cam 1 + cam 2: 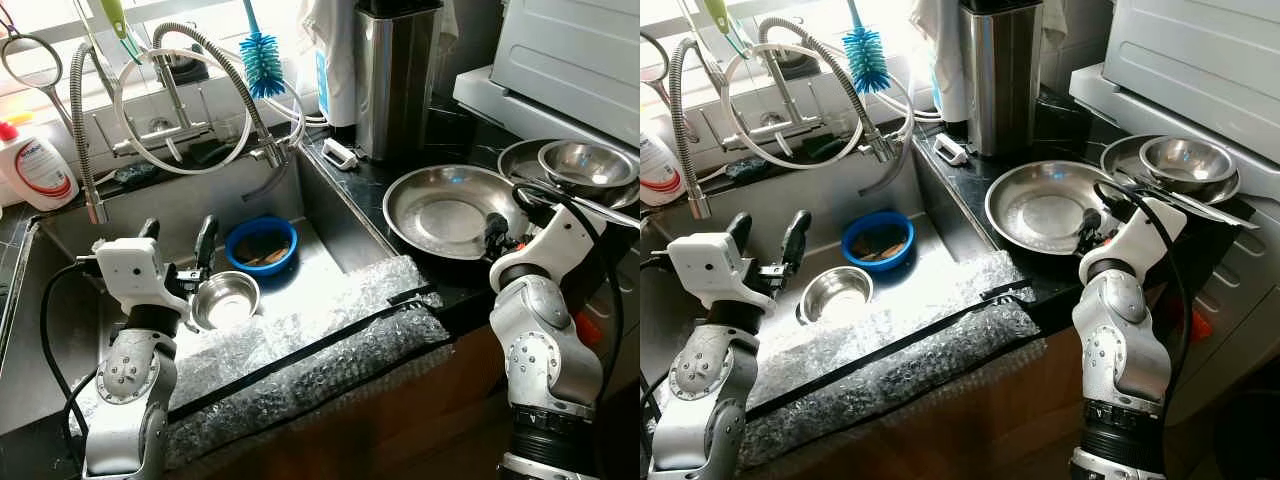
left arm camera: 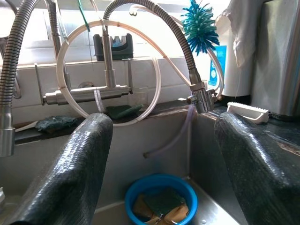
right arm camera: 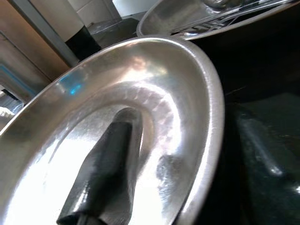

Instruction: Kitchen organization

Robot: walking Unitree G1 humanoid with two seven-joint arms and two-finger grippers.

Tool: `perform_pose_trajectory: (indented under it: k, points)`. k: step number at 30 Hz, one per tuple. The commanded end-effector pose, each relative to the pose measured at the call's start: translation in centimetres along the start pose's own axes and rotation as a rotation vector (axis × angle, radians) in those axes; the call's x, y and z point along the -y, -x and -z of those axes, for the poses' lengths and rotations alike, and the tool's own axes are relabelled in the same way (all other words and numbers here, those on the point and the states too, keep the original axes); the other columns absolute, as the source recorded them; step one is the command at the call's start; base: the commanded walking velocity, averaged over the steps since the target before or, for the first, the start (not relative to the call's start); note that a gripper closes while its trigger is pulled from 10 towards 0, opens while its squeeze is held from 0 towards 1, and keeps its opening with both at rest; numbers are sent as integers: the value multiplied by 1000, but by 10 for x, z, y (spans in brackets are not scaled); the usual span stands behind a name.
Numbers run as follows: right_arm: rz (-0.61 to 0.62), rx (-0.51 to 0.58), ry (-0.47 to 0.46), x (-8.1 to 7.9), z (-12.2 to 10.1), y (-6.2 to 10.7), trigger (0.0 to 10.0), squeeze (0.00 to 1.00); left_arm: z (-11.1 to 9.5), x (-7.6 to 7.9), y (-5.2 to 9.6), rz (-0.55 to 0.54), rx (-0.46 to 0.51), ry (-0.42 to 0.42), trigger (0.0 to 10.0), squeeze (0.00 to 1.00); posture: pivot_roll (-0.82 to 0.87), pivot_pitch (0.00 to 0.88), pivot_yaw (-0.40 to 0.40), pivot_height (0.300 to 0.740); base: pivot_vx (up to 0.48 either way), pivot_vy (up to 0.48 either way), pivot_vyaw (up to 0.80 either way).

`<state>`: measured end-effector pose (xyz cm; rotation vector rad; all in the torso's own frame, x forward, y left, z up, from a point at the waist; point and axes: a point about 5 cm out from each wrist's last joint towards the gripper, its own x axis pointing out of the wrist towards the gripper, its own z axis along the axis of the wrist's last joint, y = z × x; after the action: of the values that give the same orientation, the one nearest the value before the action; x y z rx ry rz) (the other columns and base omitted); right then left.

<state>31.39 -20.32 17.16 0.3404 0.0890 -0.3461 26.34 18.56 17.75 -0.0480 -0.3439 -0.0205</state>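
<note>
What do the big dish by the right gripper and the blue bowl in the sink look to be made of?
Big dish: likely stainless steel, polished, mirror-like glare and reflections. Blue bowl: probably plastic, with opaque uniform colour and a soft sheen. Right gripper sits at the dish's rim.

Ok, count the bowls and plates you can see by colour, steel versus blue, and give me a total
Steel: 4 (small bowl in the sink, large plate on the counter, far plate, bowl stacked in it)
Blue: 1 (blue bowl in the sink)
Total: 5
</note>
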Motion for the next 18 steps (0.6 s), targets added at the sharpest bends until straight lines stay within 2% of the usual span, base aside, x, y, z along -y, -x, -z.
perform_pose_trajectory:
  k: [1, 12, 18]
  points:
    - [-10, -26, -7, -6, 5, -1, 0, 0, -3, -3, -3, -8, 11, -32, 10000, 0, -155, 0, 123, 740, 0, 0, 0]
    - [-44, -29, -33, -13, 8, 1, 0, 0, -5, -4, -3, -13, 16, -43, 10000, 0, -151, 0, 122, 740, 0, 0, 0]
    - [-90, 31, -89, -22, 2, 3, 0, 0, -7, -3, -5, -11, 27, -60, 10000, 0, -150, 0, 121, 740, 0, 0, 0]
